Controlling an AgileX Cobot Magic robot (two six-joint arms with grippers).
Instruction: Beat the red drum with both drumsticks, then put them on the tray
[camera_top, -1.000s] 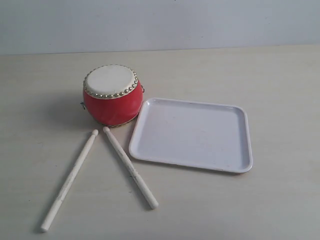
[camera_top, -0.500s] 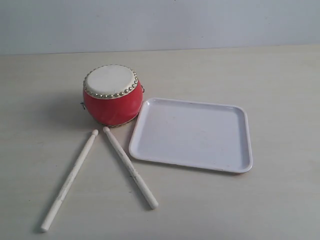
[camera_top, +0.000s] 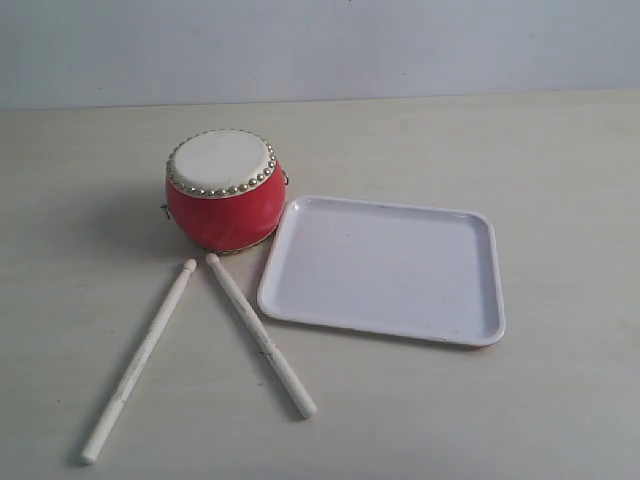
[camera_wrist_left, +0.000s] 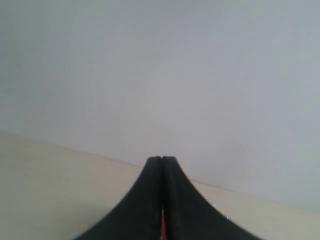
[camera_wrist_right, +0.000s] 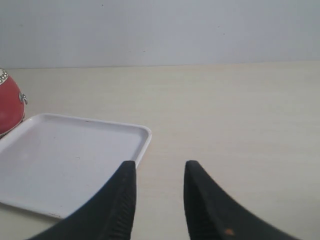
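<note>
The red drum (camera_top: 222, 190) stands upright on the table, cream skin up, just left of the white tray (camera_top: 385, 268). Both pale drumsticks lie flat on the table in front of the drum, one (camera_top: 140, 358) slanting to the near left, the other (camera_top: 261, 335) slanting to the near right, their far ends close together. Neither gripper shows in the exterior view. In the left wrist view my left gripper (camera_wrist_left: 161, 159) is shut with nothing in it, aimed at the back wall. My right gripper (camera_wrist_right: 159, 167) is open and empty, near the tray's corner (camera_wrist_right: 142, 135); the drum (camera_wrist_right: 10, 105) shows at that view's edge.
A pale wooden tabletop (camera_top: 520, 150) stretches around the objects, bounded at the back by a plain grey wall (camera_top: 320, 45). The tray holds nothing.
</note>
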